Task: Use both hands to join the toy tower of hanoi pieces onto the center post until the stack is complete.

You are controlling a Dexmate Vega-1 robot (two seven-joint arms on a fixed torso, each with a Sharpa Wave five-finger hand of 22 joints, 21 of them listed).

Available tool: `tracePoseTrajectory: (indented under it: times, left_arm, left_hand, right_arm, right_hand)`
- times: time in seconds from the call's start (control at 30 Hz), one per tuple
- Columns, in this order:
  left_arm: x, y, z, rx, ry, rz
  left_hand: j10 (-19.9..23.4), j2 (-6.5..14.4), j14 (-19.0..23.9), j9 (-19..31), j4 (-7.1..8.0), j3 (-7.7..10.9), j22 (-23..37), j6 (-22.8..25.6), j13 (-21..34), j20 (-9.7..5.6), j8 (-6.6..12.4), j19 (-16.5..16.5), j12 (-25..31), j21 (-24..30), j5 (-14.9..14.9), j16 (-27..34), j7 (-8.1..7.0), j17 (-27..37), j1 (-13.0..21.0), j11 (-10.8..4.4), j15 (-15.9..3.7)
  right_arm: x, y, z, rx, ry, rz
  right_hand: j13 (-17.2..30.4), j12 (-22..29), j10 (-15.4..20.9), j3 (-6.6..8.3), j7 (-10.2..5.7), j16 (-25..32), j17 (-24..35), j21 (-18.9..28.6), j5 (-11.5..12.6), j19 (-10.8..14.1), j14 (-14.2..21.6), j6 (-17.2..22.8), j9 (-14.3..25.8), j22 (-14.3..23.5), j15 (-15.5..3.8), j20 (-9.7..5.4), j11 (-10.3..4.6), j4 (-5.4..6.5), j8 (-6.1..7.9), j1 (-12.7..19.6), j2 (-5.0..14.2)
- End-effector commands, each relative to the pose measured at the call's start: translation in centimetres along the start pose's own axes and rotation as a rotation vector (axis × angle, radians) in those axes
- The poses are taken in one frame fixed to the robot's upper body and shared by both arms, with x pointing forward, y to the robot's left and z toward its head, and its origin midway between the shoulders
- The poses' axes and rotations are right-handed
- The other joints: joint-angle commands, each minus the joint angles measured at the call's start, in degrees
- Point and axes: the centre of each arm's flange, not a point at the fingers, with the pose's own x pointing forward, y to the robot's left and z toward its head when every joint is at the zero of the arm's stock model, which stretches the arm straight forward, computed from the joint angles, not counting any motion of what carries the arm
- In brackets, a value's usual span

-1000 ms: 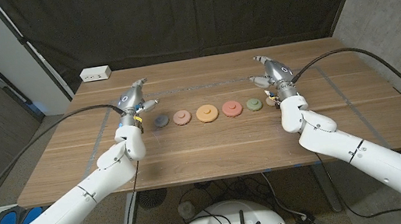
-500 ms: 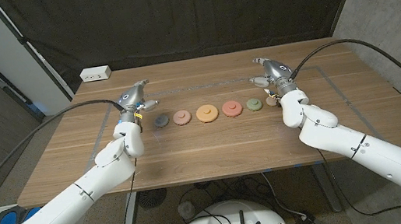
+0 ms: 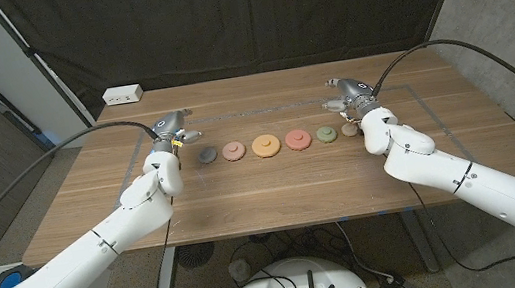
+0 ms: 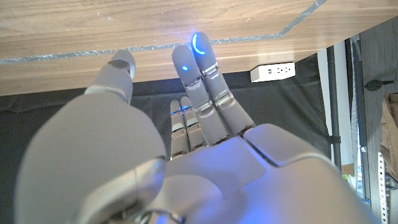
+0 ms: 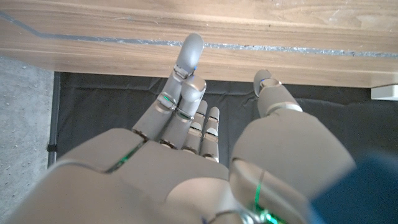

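Both hands had sunk a little lower over the table since a second earlier, reaching hardly any closer to the row of discs, while the discs themselves had not shifted. The left hand [image 3: 172, 129] hung near the dark grey disc [image 3: 206, 155] at the left end of the row, not touching it; in the left wrist view its fingers [image 4: 205, 68] reached out straight and a little apart, with nothing held. The right hand [image 3: 346, 94] hung just beyond the green disc [image 3: 326, 134] and a small tan piece [image 3: 350, 130] at the right end; the right wrist view showed its fingers [image 5: 185, 74] extended and spread, empty too. Between the end pieces lay a pinkish-tan disc [image 3: 233, 151], an orange disc [image 3: 265, 146] in the middle and a red disc [image 3: 296, 139], all side by side on the wooden table [image 3: 274, 192], none stacked. A white power strip [image 3: 122, 95] sat at the far left corner.
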Motion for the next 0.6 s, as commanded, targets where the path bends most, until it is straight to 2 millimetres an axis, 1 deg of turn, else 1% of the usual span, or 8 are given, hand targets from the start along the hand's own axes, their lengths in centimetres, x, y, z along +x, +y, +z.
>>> tracePoseTrajectory:
  times: [0.03, 0.17, 0.2, 0.4, 0.47, 0.6]
  left_arm:
    - [0.17, 0.84, 0.18, 0.088, 0.042, -0.096]
    - [0.25, 1.22, 0.31, 0.117, 0.045, -0.108]
    - [0.30, 1.32, 0.35, 0.124, 0.046, -0.117]
    - [0.46, 1.54, 0.63, 0.155, 0.053, -0.144]
    - [0.51, 1.57, 0.76, 0.163, 0.053, -0.152]
    - [0.65, 1.78, 0.96, 0.175, 0.044, -0.165]
  left_hand:
    - [1.21, 0.25, 0.89, 0.11, -0.04, -0.31, -0.02, 1.10, 0.18, -4.45, 0.49, 0.36, 0.36, 0.70, 0.40, 0.92, 0.06, 0.16, 0.75, -0.11, -2.89]
    - [1.97, 0.36, 1.00, 0.12, -0.06, -0.48, -0.15, 1.97, 0.26, -4.46, 0.69, 0.35, 0.52, 0.99, 0.44, 1.14, -0.02, -0.05, 0.96, -0.22, -2.90]
    - [2.24, 0.39, 0.94, 0.13, -0.07, -0.53, -0.18, 2.07, 0.28, -4.45, 0.70, 0.36, 0.60, 1.08, 0.45, 1.12, -0.13, -0.17, 1.02, -0.46, -2.90]
    - [2.25, 0.50, 0.98, 0.14, -0.06, -0.71, -0.31, 2.23, 0.37, -4.53, 0.61, 0.22, 0.47, 1.32, 0.49, 1.34, -0.15, -0.32, 1.17, -0.35, -2.90]
    - [2.38, 0.53, 0.93, 0.14, -0.05, -0.78, -0.35, 2.30, 0.40, -4.45, 0.59, 0.20, 0.47, 1.42, 0.50, 1.35, -0.15, -0.46, 1.21, -0.38, -2.90]
    - [2.60, 0.59, 1.07, 0.14, -0.02, -0.93, -0.45, 2.54, 0.46, -4.45, 0.57, 0.10, 0.46, 1.60, 0.53, 1.64, -0.21, -0.44, 1.27, -0.49, -2.89]
  right_arm:
    - [0.05, -0.82, 0.37, -0.089, 0.047, 0.041]
    - [0.00, -1.00, 0.45, -0.101, 0.057, 0.061]
    - [0.03, -1.04, 0.39, -0.098, 0.056, 0.072]
    - [0.20, -1.24, 0.20, -0.106, 0.072, 0.104]
    - [0.29, -1.30, 0.19, -0.104, 0.118, 0.103]
    - [0.24, -1.40, 0.24, -0.126, 0.134, 0.115]
  right_hand:
    - [0.40, 0.31, 0.15, -0.50, 0.23, -0.69, -0.37, 0.56, -0.15, -0.53, -0.64, 0.39, 0.19, -0.19, -5.45, -3.62, -0.10, -0.10, 0.44, 0.87, 0.25]
    - [0.60, 0.49, 0.62, -0.71, 0.18, -0.55, -0.26, 0.82, -0.17, -0.54, -0.39, 0.67, 0.23, -0.32, -5.46, -3.64, -0.16, -0.12, 0.56, 1.03, 0.29]
    - [0.64, 0.49, 0.62, -0.74, 0.16, -0.34, -0.03, 0.87, -0.17, -0.57, -0.16, 0.77, 0.24, -0.35, -5.46, -3.64, -0.17, -0.13, 0.60, 1.08, 0.31]
    - [1.16, 0.50, 0.70, -1.14, 0.19, -0.43, 0.10, 1.49, -0.18, -0.92, -0.10, 0.77, 0.35, -0.63, -5.45, -3.62, -0.19, -0.10, 0.60, 1.46, 0.48]
    - [1.29, 0.51, 0.77, -1.28, 0.34, -0.85, -0.31, 1.61, -0.21, -1.00, -0.50, 0.65, 0.36, -0.80, -5.47, -3.63, -0.11, -0.17, 0.55, 1.63, 0.42]
    - [1.55, 0.73, 1.42, -1.47, 0.24, 0.17, 0.70, 2.58, -0.21, -0.49, 0.65, 0.67, 0.39, -0.38, -5.46, -3.67, -0.24, -0.27, 0.56, 2.08, 0.43]
